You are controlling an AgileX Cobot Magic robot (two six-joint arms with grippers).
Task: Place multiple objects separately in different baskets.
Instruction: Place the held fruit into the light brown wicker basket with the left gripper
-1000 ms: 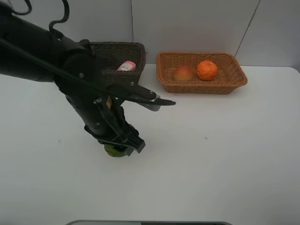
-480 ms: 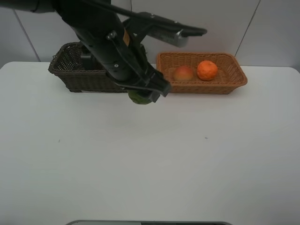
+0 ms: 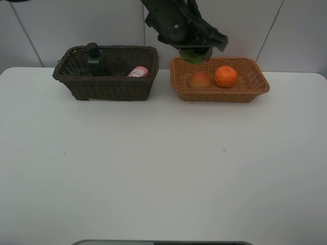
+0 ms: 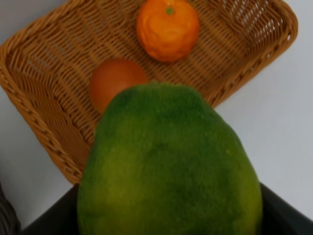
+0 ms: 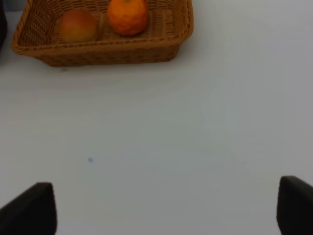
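One green fruit [image 3: 193,55] gripped by the left gripper [image 3: 194,51] at upper centre above the tan basket [image 3: 219,93], right gripper [image 5: 166,208] spread wide, nothing held.

Two baskets are standing side by side at the far edge of the table [image 3: 163,168]. The deeper basket [image 3: 107,87] is sitting on the left, holding a pump bottle [image 3: 94,57] and a tube [image 3: 138,72]. The shallower basket [image 3: 219,91] is sitting on the right, holding two round fruits: the orange [image 3: 226,76] right of the other fruit [image 3: 200,79].

Left arm carried the green fruit [image 3: 193,56] — table to above tan basket [image 3: 255,91].
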